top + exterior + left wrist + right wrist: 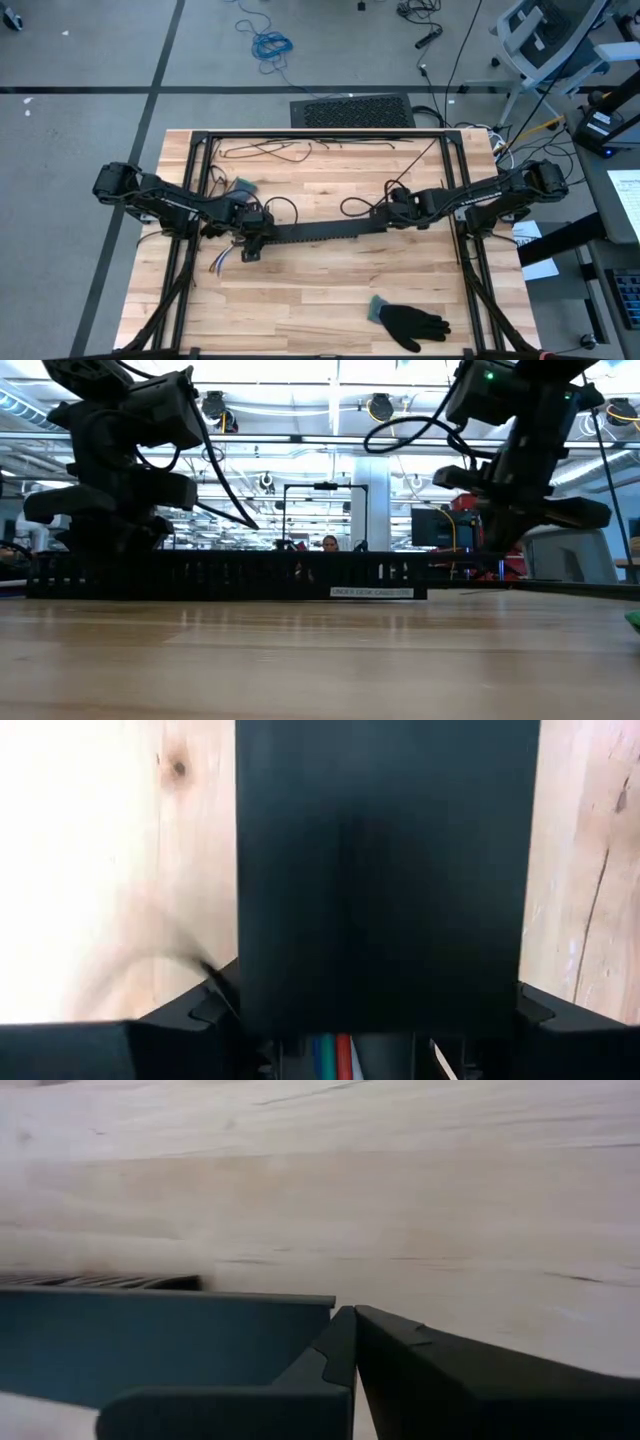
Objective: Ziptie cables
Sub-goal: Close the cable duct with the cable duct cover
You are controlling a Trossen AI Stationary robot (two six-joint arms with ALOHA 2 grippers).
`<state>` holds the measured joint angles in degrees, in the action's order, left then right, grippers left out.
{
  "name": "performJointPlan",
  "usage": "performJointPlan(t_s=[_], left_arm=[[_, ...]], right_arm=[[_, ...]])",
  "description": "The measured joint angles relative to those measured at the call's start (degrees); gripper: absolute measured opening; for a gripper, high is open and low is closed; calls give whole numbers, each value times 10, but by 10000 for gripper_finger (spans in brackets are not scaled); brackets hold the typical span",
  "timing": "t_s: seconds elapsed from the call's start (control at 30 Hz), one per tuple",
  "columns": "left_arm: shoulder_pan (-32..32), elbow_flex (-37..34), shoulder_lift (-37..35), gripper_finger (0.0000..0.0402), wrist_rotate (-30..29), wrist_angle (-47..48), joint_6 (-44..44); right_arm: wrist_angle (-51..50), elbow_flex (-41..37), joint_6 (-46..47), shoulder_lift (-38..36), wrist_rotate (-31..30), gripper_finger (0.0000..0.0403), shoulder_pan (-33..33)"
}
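A long black slotted strip (315,230) lies across the middle of the wooden table. The cables (332,1055), coloured wires, run inside its left end, and their loose ends (217,262) stick out onto the wood beyond that end. My left gripper (250,242) stands over the strip's left end, closed on it. My right gripper (388,214) is shut and points steeply down right beside the strip's right end (250,1315). In the low view the strip (230,575) rests flat on the tabletop between both arms. My left gripper pinches the strip's left end (380,970) between its two fingers (205,1010), one on each long side wall. The fingers come from above, pointing steeply down, and lie across the strip. The strip rests flat on the table. My right gripper's shut fingertips (345,1325) stand at the corner of the strip's right end; whether they touch it I cannot tell.
A black glove (412,322) lies near the front right. Thin black strands (270,150) sprawl along the far side, and a small grey object (243,186) lies behind my left gripper. Black frame rails (462,190) border the table. A person (329,543) sits far behind.
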<state>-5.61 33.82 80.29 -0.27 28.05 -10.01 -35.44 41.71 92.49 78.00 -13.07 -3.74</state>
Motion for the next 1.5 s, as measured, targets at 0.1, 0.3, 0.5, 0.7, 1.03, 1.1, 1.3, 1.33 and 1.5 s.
performJointPlan(t_s=[0.1,0.3,0.5,0.7,1.03,1.1,1.3,1.33,1.5], left_arm=[[0,-1,0,248,0,3,0],[0,1,0,248,-1,8,1],[0,1,0,248,-2,16,3],[3,-1,0,248,-3,-30,107],[20,33,23,248,0,-87,75],[21,58,45,248,-3,-100,73],[20,149,156,248,7,-62,75],[20,160,175,248,9,-53,76],[21,189,219,248,12,-17,60]], right_arm=[[12,0,-14,0,10,0,0],[-66,2,-8,0,14,0,-7],[-94,2,-13,0,28,0,-13],[-111,2,-19,0,34,0,-13],[-201,1,-14,-18,50,0,-31],[-235,1,-7,-31,51,0,-32],[-308,1,8,-94,53,0,-35],[-318,1,14,-105,54,0,-35],[-320,1,16,-135,83,0,-35]])
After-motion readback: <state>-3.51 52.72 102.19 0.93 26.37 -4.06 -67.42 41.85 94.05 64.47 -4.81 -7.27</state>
